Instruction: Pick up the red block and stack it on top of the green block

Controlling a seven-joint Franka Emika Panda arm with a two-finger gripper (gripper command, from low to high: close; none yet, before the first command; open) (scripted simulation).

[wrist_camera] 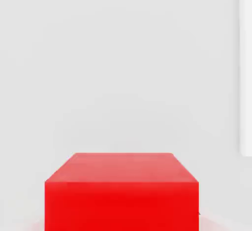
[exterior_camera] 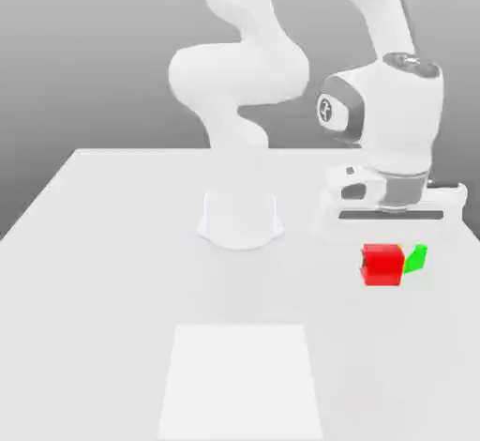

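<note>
The gripper (exterior_camera: 382,247) is squeezed tight on the small shiny red cube (exterior_camera: 382,265), holding it on the exterior view's right side of the white table (exterior_camera: 112,242), just beside the smaller bright-green cube (exterior_camera: 416,258), so next it probably must go over the green one and down.

Exterior view: faces arm (exterior_camera: 246,101) across table (exterior_camera: 103,270), raised, distant.
Hand view: close above red block (wrist_camera: 122,190).
Shared: red block (exterior_camera: 382,265).
</note>
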